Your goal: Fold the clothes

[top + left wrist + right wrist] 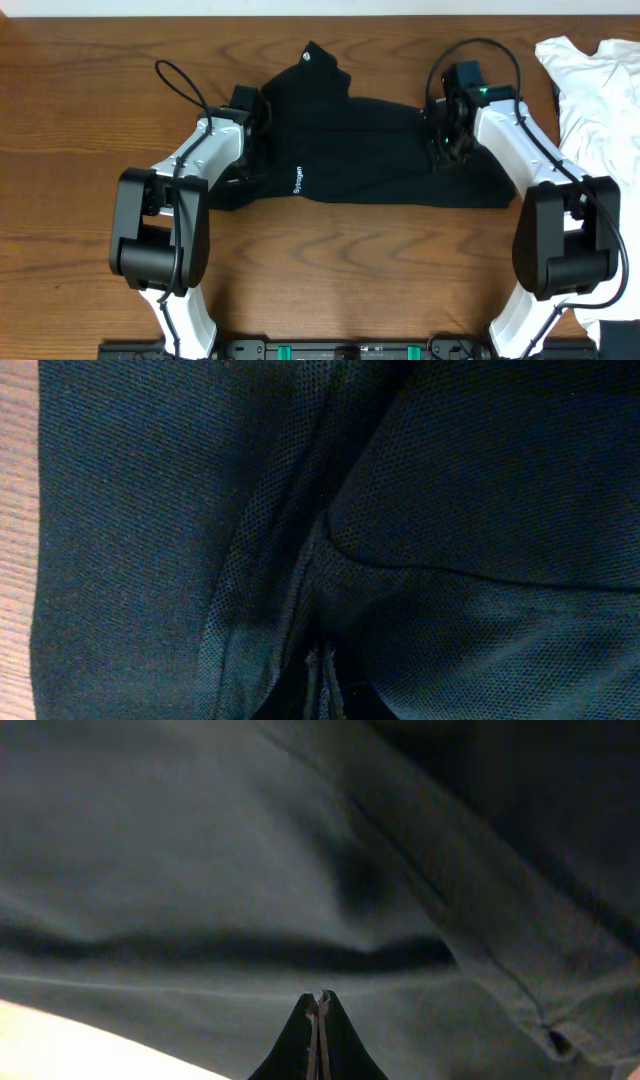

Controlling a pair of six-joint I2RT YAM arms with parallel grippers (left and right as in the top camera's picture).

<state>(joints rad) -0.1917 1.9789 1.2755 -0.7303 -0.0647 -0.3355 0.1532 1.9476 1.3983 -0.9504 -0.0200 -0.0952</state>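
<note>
Setting: a robotics test bench is indicated, a lab rather than a home. A wood-grain worktop (90, 250) is viewed from directly above. Two white-and-black robot arms are fixed at its near edge: left arm (165, 215), right arm (555, 220). Black cables (180, 85) are looped off the arms. A black mounting rail (340, 350) with green fittings is noted along the near edge. A black shirt (370, 150) and a white shirt (595, 90) are laid on the wood.
</note>
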